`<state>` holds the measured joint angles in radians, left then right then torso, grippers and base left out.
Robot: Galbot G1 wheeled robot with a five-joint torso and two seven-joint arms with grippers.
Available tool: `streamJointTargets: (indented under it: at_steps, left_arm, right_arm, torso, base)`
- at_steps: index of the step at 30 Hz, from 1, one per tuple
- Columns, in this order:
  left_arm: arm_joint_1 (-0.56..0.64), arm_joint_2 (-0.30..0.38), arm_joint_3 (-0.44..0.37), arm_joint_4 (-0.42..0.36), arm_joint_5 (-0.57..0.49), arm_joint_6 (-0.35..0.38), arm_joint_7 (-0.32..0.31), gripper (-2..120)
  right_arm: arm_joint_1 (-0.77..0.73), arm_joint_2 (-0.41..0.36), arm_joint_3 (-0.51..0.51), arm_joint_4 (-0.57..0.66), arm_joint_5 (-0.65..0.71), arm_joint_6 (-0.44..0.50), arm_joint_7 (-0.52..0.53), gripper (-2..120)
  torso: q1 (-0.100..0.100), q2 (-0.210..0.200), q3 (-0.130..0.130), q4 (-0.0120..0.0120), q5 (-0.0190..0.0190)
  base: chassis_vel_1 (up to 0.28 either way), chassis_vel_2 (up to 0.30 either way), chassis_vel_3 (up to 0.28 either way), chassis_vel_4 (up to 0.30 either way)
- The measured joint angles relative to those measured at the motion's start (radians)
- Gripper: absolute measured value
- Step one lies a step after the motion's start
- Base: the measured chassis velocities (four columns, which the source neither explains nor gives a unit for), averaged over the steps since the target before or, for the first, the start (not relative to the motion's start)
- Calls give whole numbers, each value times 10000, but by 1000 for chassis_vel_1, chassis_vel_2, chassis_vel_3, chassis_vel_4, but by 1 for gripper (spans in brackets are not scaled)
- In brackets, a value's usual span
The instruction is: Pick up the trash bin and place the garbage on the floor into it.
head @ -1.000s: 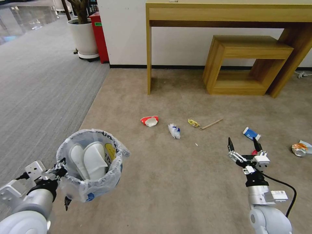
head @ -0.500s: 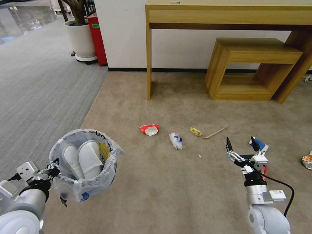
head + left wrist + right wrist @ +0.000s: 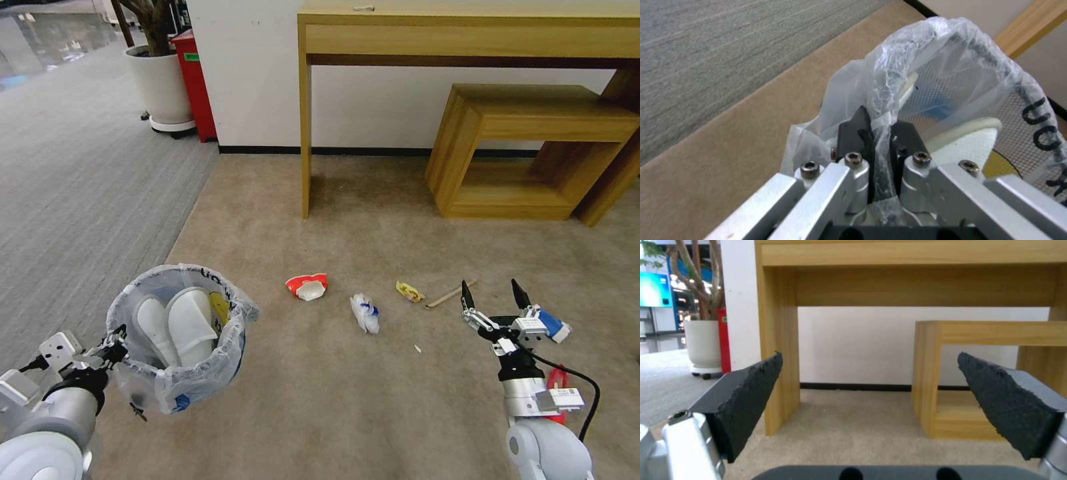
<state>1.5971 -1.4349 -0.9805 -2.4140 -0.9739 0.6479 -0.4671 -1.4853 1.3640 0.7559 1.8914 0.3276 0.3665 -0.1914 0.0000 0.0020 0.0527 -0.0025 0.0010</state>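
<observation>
Bag-lined trash bin (image 3: 177, 340), slippers (image 3: 179, 323) apparently inside

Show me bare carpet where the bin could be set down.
Bare carpet lies between the trash bin, held by the left gripper, and the open right gripper. Crowded beyond: red bowl, white wrapper, yellow wrapper, stick, carton.

Wooden desk (image 3: 467, 33) against white wall (image 3: 373, 100), black baseboard below. Low wooden stool (image 3: 533, 153) tucked under desk, toward its right end. Left of wall: red cabinet (image 3: 195, 83), white planter (image 3: 160, 87) on castors, standing on grey striped carpet (image 3: 80, 187).
</observation>
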Motion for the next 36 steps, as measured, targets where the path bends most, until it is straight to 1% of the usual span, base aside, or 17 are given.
streamJointTargets:
  at_steps: [20,28,30,33,36]
  left_arm:
    - [175,-94,54,-253,84,13,0,3]
    - [180,-137,63,-305,175,12,2,3]
    - [182,-143,73,-316,192,12,3,3]
    - [163,-143,74,-319,201,12,2,3]
    - [138,-142,77,-319,207,12,2,3]
  right_arm:
    - [-80,-65,41,73,176,160,38,100]
    - [-42,-116,76,87,306,199,37,100]
    - [-22,-119,78,78,319,210,36,100]
    - [10,-124,73,56,333,213,36,100]
    - [46,-131,45,13,334,219,35,100]
  torso:
    - [0,0,0,0,0]
    - [0,0,0,0,-5]
    - [0,0,-1,1,1]
    - [-1,0,-1,0,-5]
    - [0,0,-1,0,1]
  base:
    - [-159,163,165,-161]
    - [-154,164,154,-160]
    - [-166,165,156,-178]
    - [-160,159,154,-157]
    - [-171,158,165,-155]
